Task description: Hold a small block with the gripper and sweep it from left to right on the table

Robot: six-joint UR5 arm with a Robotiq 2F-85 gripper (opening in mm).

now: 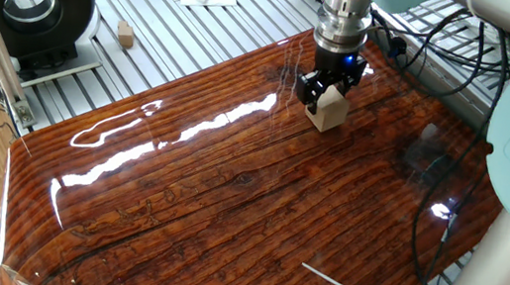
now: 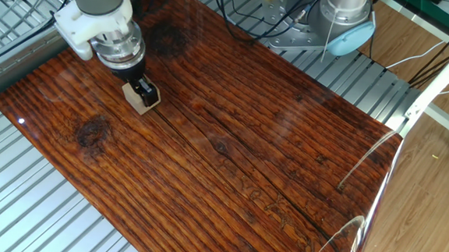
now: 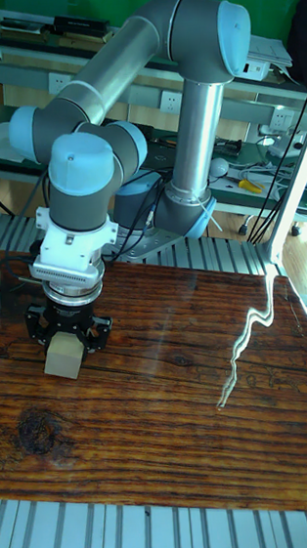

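- Tall fixed view: the small block (image 3: 63, 357) sits flat on the table (image 3: 185, 418), directly under the gripper (image 3: 67, 332), near the board's left end with a long run of bare wood stretching away to its right.
- The gripper's black prongs stand on either side of the cube's upper part and look closed against it; I judge the block to be held, though the contact faces themselves are hidden by the prongs.
- The other fixed view shows the same thing from above: the small block (image 2: 141, 96) pokes out below the gripper (image 2: 142, 88), resting on the table (image 2: 231, 150) beside a dark knot in the grain.
- One fixed view puts the small block (image 1: 328, 110) close to the table's (image 1: 226, 208) far edge, gripper (image 1: 327, 91) upright above it.
- The relation that matters: block and gripper are stacked on one vertical line, so the sweep needs no reach, only a sideways travel toward the open right side.
- A tinier brownish block (image 1: 126, 36) lies well apart on the aluminium slat frame (image 1: 180, 32), out of the path.
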